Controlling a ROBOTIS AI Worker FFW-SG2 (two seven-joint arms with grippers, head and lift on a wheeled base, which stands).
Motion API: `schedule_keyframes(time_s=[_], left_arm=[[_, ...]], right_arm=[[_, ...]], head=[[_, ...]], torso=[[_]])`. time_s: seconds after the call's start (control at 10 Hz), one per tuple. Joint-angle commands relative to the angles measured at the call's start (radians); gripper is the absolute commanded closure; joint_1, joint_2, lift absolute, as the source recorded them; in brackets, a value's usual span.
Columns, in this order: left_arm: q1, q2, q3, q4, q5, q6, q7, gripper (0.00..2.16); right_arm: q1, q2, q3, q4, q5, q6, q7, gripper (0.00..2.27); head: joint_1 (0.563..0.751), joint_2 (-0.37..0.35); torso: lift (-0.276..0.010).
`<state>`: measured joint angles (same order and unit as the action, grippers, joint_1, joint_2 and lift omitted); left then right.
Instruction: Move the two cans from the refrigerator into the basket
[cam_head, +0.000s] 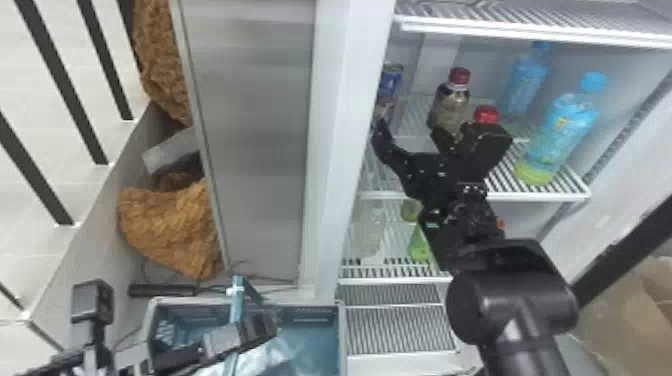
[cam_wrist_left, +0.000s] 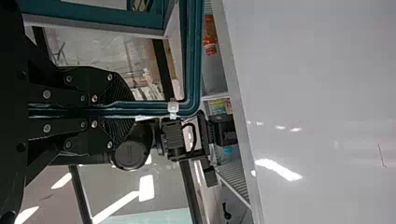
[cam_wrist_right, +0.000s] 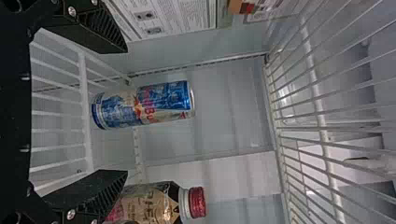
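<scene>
While the left gripper (cam_wrist_left: 130, 109) is closed on the teal handle (cam_wrist_left: 192, 56) of the basket (cam_head: 320, 303), which contains something pale and crumpled (cam_head: 260, 359), the right gripper (cam_wrist_right: 127, 112) is wide open and empty, an upright blue-and-silver can (cam_wrist_right: 163, 101) between its fingers on the refrigerator shelf (cam_head: 545, 197). Grasping seems the step in hand; next, closing without nudging the red-capped bottle (cam_wrist_right: 152, 203).

Head view downward, right wrist view close; refrigerator (cam_head: 345, 125) shared

Our wire fridge shelf (cam_head: 540, 196)
We see one can (cam_head: 391, 82) and a red-capped bottle (cam_head: 449, 107) ahead of our right gripper (cam_head: 411, 127), another red cap (cam_head: 486, 114) just past it, two blue-capped bottles (cam_head: 567, 127) to its right.
</scene>
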<state>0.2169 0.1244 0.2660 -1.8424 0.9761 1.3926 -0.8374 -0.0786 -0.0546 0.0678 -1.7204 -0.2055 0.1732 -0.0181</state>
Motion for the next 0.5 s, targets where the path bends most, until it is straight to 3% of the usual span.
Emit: schedule_keyframes(time_s=[0.0, 0.4], left_arm=[[-0.003, 0.003, -0.001, 0.000, 0.001, -0.001, 0.000, 1.19], [-0.016, 0.006, -0.009, 0.010, 0.005, -0.008, 0.000, 1.19]], right_arm=[[-0.047, 0.004, 0.000, 0.053, 0.002, -0.009, -0.002, 0.12], [-0.169, 0.007, 0.000, 0.180, 0.032, -0.031, -0.008, 0.12]], head=[[0.695, -0.137], [0.695, -0.138]], torso=[[-0.031], [-0.031]])
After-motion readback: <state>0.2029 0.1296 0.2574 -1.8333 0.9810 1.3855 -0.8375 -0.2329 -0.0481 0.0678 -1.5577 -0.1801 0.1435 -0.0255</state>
